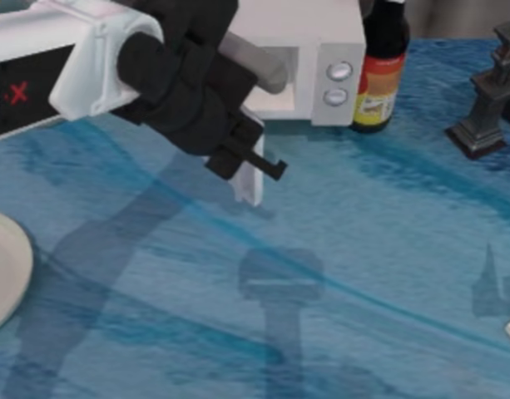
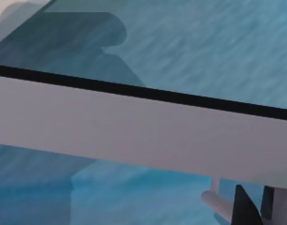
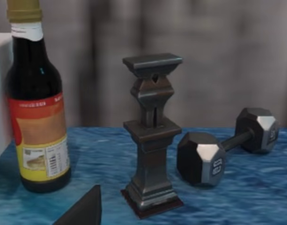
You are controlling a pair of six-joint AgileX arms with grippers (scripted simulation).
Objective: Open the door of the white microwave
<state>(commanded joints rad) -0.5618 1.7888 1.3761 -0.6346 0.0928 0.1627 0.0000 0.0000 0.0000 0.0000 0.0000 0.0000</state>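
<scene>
White microwave (image 1: 321, 50) at the far edge of the table (image 1: 388, 249), a little right of centre, control panel with two round silver knobs (image 1: 338, 83) facing the near side. Door (image 1: 253, 179) swung well open, hinged on the left of the oven, standing edge-on out over the table toward the near edge; cavity (image 1: 275, 62) exposed behind it.

Left gripper (image 1: 267, 162) reaching in from the table's left edge, at the free end of the door. Black fingers (image 1: 263, 158) lying against the door's outer edge, clenched on the door as far as the top view shows; the contact point itself partly hidden by the wrist body. In the left wrist view, door (image 2: 134, 131) filling the middle as a broad white band with a dark line along one edge, table (image 2: 204, 47) beyond it, and one dark fingertip (image 2: 244, 211) next to the handle bar (image 2: 218, 204).

Right gripper (image 3: 82, 211) only a dark sliver in the right wrist view; whether clenched or released, cannot tell.

Dark bottle (image 1: 383, 62) with a red and yellow label just beside the microwave's right side. Dark metal stand (image 1: 487, 100) near the far right corner, well apart from the bottle. Hex dumbbell (image 3: 227, 150) lying just beyond the stand (image 3: 152, 136) in the right wrist view. Pale round plate (image 1: 1, 266) at the left edge.
</scene>
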